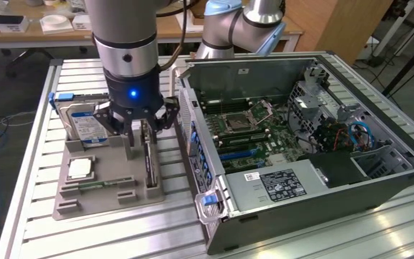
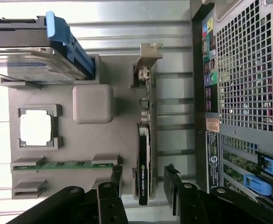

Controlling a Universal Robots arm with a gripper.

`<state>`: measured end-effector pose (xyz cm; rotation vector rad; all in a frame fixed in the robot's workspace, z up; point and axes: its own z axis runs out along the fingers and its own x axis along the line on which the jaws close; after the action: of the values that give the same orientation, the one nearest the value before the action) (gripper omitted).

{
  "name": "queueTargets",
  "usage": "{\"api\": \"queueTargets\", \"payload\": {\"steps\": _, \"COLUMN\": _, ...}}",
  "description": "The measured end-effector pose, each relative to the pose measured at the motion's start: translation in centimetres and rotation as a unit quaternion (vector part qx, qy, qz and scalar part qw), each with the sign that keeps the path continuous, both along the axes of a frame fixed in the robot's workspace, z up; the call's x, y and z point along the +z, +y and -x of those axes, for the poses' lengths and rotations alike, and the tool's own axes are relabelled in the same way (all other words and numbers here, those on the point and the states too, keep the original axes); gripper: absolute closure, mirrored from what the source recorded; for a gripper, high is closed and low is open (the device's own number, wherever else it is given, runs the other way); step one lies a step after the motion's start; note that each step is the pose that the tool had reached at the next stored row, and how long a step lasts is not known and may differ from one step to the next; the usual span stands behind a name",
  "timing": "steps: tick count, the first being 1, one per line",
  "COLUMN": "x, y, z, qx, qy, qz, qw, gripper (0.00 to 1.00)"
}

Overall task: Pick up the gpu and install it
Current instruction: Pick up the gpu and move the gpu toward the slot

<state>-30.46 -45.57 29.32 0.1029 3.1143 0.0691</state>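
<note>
One gpu (image 2: 143, 158) edgewise, parallel to case (image 2: 243, 70)

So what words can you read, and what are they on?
No text reads clearly.
gpu: white print on its edge, too blurred.
hard drive: label, too small.
power supply: label, too small.
computer case: back stickers, too small.

The gpu (image 2: 143, 158) has a silver metal bracket. Its tray (image 2: 113, 137) is matt grey plastic, the table (image 1: 38, 178) ribbed bare metal, the case (image 1: 264, 73), at the tray's three o'clock, grey sheet metal.
</note>
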Motion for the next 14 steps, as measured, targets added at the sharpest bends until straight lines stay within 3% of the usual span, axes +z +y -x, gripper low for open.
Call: {"api": "queueTargets", "payload": {"steps": 14, "x": -1.92, "y": 0.1, "z": -0.1, "qx": 0.001, "qy": -0.0001, "qz": 0.0006, "qw": 1.0, "gripper": 0.51}}
